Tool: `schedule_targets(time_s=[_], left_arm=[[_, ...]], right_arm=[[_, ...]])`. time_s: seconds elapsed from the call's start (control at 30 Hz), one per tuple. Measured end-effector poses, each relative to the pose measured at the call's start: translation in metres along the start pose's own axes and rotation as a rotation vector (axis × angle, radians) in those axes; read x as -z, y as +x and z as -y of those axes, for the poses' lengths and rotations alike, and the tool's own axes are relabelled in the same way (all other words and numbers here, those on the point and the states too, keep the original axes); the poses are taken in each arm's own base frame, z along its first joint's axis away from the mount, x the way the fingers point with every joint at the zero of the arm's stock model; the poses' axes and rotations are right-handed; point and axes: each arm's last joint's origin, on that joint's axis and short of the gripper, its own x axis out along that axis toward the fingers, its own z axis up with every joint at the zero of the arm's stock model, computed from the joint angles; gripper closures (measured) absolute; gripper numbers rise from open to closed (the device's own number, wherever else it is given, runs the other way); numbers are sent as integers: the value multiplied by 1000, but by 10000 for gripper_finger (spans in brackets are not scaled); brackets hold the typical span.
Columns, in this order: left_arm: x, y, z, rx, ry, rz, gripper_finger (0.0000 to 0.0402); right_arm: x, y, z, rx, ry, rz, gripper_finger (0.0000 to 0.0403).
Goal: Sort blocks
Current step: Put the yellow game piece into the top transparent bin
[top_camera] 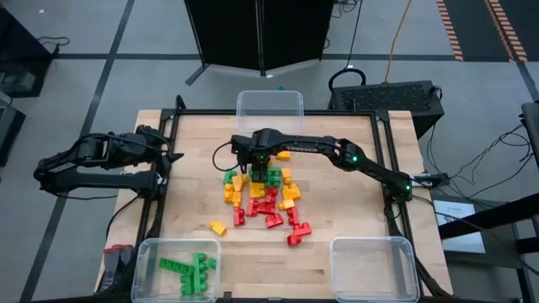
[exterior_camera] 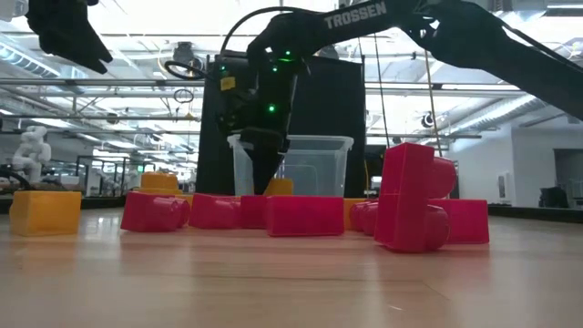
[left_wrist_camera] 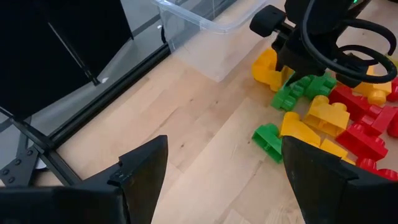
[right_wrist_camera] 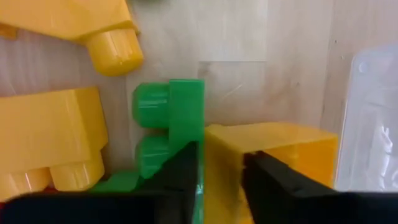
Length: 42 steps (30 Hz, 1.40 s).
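Note:
A pile of green, red and yellow blocks [top_camera: 263, 198] lies at the table's middle; one yellow block [top_camera: 218, 227] sits apart toward the near left. My right gripper [top_camera: 257, 168] reaches from the right onto the far edge of the pile, pointing down, closing on a yellow block [right_wrist_camera: 273, 152]. A green block [right_wrist_camera: 171, 118] lies right beside that finger. My left gripper [top_camera: 173, 156] hangs open above the table's left edge, clear of the blocks; its wrist view shows its open fingers [left_wrist_camera: 221, 180]. My right gripper comes from above, pointing down, and has one end of the yellow block [right_wrist_camera: 222, 165] between its two fingers. One finger [right_wrist_camera: 180, 177] stands between the yellow block and the green block. The block rests on the table, and whether it is lifted does not show.
A clear bin [top_camera: 269, 105] stands at the far edge, just behind the pile. At the near left, a clear bin [top_camera: 147, 252] holds several green blocks [top_camera: 189, 271]. Another clear bin [top_camera: 375, 265] stands at the near right. Bare wood lies left and right of the pile.

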Motion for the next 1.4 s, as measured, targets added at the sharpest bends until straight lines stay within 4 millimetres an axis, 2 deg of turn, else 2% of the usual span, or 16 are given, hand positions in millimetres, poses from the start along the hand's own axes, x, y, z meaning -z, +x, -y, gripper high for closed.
schedule_targets(time_s=[0.17,0.4,0.6,0.9,1.13,1.3,1.4], left_arm=[[0,0,0,0,-1,0,114],[0,0,0,0,-5,0,114],[0,0,0,0,-5,1,114],[0,0,0,0,-5,1,114],[0,0,0,0,-5,1,114],[0,0,0,0,-4,1,114],[0,0,0,0,-4,1,114]], right_arm=[[0,0,-1,-2,20,-6,392],[2,-1,-5,-9,19,-32,396],[2,-18,-13,-15,-2,-9,399],[1,-73,-21,-32,1,115,401],[4,-150,-36,-117,-35,350,402],[9,-208,-26,-88,-21,586,402],[12,-224,-7,-12,28,668,402]])
